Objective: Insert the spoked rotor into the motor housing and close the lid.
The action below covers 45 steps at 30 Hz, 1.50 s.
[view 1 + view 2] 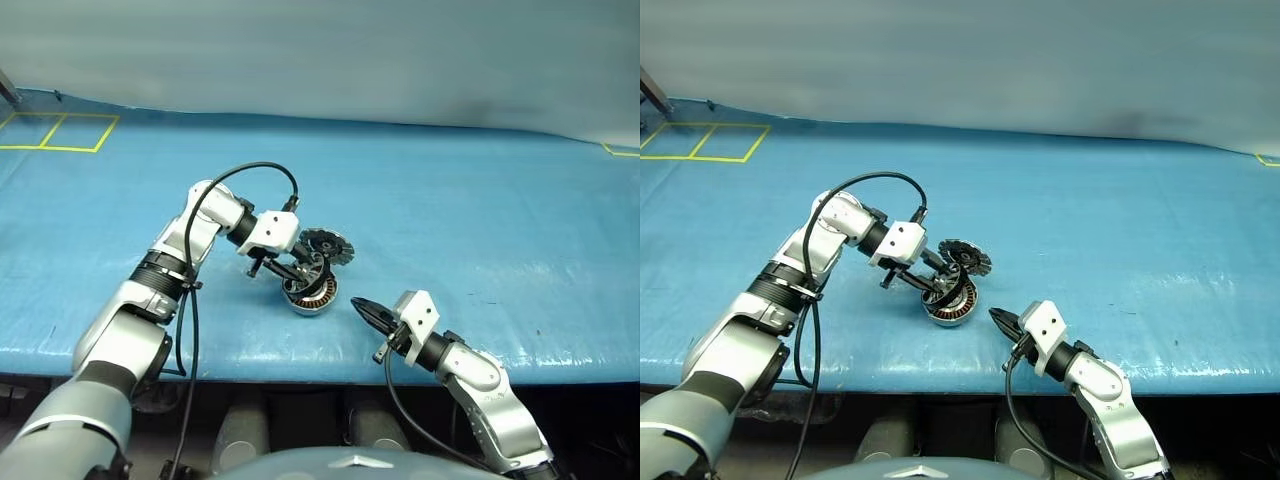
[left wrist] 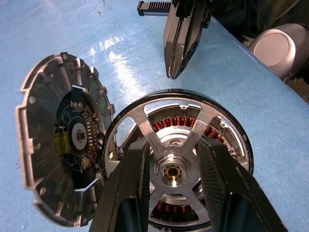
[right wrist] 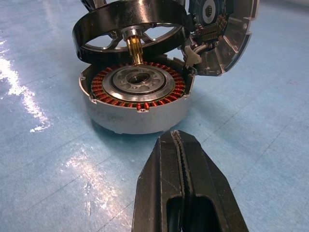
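1. My right gripper (image 3: pixel 182 145) sits nearest, just short of the table's near edge, its black fingers pressed together on nothing, the tips aimed at the housing and a little apart from it.
2. Just beyond stands the squat silver-grey motor housing (image 3: pixel 137 113) on the blue table cover (image 1: pixel 480 220), copper-brown windings ringing its bare central hole.
3. My left gripper (image 2: pixel 171 186) reaches in from the left, fingers pinching the shiny spoked rotor (image 2: pixel 176 166) by its spokes beside the hub. The wheel hangs tilted over the housing, its brass shaft pointing at the hole but not yet seated.
4. Farthest, the round grey lid (image 2: pixel 60 145) stands swung open at the housing's far right rim, toothed face showing.
5. By my judgement, seating the rotor and closing the lid both remain.
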Motion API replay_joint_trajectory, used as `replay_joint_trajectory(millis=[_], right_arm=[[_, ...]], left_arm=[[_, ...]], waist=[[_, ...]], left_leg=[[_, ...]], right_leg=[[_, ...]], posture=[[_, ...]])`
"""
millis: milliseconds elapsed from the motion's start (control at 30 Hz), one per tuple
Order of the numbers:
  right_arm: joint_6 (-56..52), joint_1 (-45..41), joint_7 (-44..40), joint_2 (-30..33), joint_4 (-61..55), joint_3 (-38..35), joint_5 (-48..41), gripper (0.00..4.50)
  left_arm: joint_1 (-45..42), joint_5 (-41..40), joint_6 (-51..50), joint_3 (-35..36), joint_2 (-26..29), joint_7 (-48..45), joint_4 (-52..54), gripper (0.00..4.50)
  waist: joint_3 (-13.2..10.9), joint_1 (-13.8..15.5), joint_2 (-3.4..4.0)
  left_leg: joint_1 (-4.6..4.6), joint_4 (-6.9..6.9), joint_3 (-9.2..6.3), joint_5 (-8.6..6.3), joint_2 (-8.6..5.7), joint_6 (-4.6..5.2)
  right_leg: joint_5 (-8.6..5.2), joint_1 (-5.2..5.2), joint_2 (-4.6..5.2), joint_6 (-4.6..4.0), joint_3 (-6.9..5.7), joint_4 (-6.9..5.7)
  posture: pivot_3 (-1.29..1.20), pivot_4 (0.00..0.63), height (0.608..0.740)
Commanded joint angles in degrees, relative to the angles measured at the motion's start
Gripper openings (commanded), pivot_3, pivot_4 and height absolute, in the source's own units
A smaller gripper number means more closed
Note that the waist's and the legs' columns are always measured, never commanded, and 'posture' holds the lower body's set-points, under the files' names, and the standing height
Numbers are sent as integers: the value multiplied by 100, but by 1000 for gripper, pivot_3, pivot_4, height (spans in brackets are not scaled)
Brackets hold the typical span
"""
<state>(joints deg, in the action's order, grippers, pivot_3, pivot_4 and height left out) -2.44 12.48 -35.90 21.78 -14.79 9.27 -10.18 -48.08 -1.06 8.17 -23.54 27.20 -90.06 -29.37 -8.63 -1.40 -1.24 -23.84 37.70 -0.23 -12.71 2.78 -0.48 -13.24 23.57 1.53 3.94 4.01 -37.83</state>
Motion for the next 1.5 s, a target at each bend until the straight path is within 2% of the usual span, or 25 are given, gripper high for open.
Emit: replay_joint_trajectory(millis=[33, 100, 333, 533, 867, 1100, 1500], right_arm=[[92, -7, 20, 8, -143, -48, -11, 0], [79, -3, 28, 11, -148, -51, -3, 0], [-8, -9, 59, 32, -175, -59, 37, 0], [-271, -51, 112, 112, -512, -78, -9, 0], [-1008, -662, 236, 100, -947, 126, 101, 0], [-1309, -1295, 249, -118, -335, 518, 269, 0], [-1208, -1765, 167, -339, 376, 749, 380, 0]], left_arm=[[-121, 66, 214, 52, 9, 78, -54, 2395], [-110, 72, 220, 68, 5, 73, -50, 2969], [-32, -101, 106, 209, 22, 74, 72, 2969], [297, -696, -623, 626, 122, 151, 694, 2969], [1424, -1001, -1265, 1181, 361, 1106, 1741, 2969], [2441, -1206, -1622, 1553, 313, 1964, 2540, 2969], [3158, -1432, -1866, 1685, 356, 2615, 3135, 2969]], waist=[[0, 1, 0], [0, 5, 0], [0, 6, 0], [0, 1, 1], [0, 6, 2], [0, -1, 3], [-1, 3, 3]], left_leg=[[0, 0, -1, 0, 0, 0], [-1, 0, -1, 0, 0, 0], [-2, 0, -1, 0, 0, 0], [-2, -1, -1, 0, 2, 0], [2, 4, 0, 0, 10, -1], [4, 0, 4, 0, 13, -1], [6, -1, 4, 0, 16, -1]], right_leg=[[0, 1, -1, 0, 0, -1], [0, 1, -1, 0, 0, 0], [0, 1, -1, 0, 1, 1], [0, 2, -1, 0, 1, 0], [1, -1, -6, -1, 2, -4], [1, -1, -7, -1, 3, -3], [0, 0, -11, -3, 3, -5]], posture=[[0, 150, 740], [0, 150, 740], [0, 150, 740], [0, 150, 740], [0, 150, 740], [0, 150, 740], [0, 150, 740]])
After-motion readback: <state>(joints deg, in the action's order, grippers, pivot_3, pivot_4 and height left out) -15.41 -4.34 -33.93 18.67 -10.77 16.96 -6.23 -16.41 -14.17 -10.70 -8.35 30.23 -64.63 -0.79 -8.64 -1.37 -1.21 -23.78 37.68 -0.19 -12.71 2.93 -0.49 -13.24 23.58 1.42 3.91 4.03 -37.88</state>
